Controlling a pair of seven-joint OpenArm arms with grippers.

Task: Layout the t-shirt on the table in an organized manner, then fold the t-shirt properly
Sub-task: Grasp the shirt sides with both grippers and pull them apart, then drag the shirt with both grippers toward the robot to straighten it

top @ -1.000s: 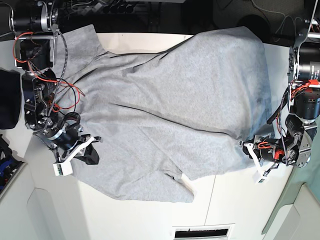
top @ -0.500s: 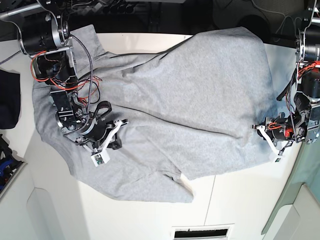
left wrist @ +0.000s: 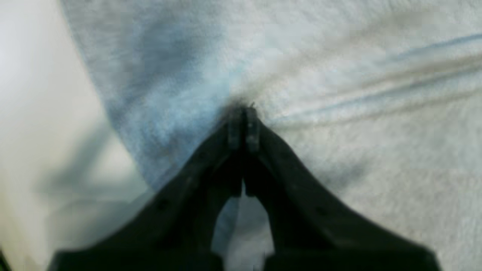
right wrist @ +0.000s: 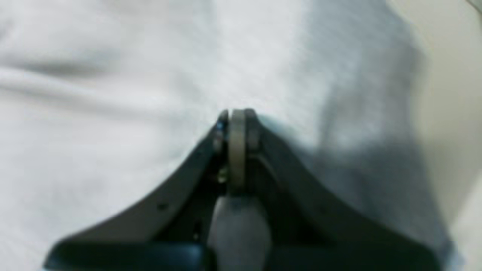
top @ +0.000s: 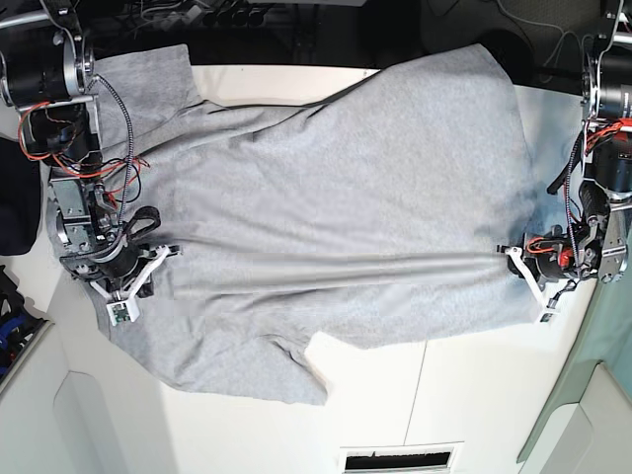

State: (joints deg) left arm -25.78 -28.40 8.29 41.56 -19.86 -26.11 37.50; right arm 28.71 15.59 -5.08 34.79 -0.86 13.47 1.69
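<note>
The light grey t-shirt (top: 346, 197) lies spread over the white table (top: 454, 395), pulled taut between both grippers, with a straight crease running across it. My left gripper (top: 506, 254) is shut on the shirt's edge at the base view's right. In the left wrist view its tips (left wrist: 243, 113) pinch the fabric (left wrist: 339, 113), with folds fanning out. My right gripper (top: 168, 255) is shut on the shirt at the base view's left. The right wrist view shows it (right wrist: 237, 116) clamped on the cloth (right wrist: 113, 113). No lettering shows.
A dark navy cloth (top: 15, 212) lies at the far left edge. A vent slot (top: 400, 459) sits at the table's near edge. Bare table shows beside the shirt in the wrist views (left wrist: 30, 113) (right wrist: 452, 75). The black far edge (top: 296, 39) is behind the shirt.
My right gripper has moved toward the base view's left, dragging the shirt with it. The cloth is now stretched flat between the grippers and the lower sleeve has shifted left.
</note>
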